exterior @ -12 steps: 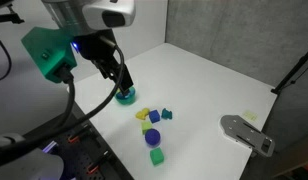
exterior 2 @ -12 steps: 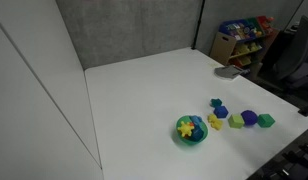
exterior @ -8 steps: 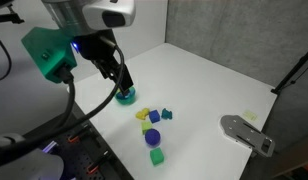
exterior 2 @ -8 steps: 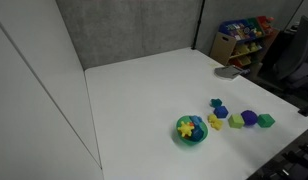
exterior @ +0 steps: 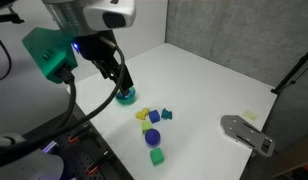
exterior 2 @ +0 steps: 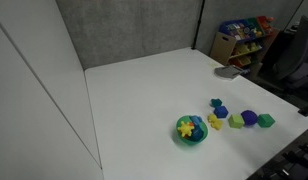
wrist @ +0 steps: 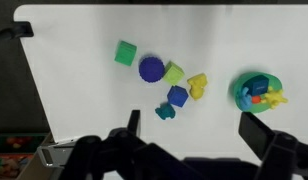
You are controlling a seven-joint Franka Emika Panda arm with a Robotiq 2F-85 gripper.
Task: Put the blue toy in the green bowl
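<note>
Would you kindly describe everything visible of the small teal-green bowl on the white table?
The small round teal-green plastic bowl stands upright on the white table, at one end of the row of toy pieces, apart from them. Smooth and glossy, it holds a yellow star-shaped piece, which overhangs its rim in the wrist view, and a dark-blue piece.

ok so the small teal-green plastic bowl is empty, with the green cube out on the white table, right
No, the small teal-green plastic bowl is not empty: an exterior view shows a yellow star-shaped piece inside it. The green cube is out on the white table.
</note>
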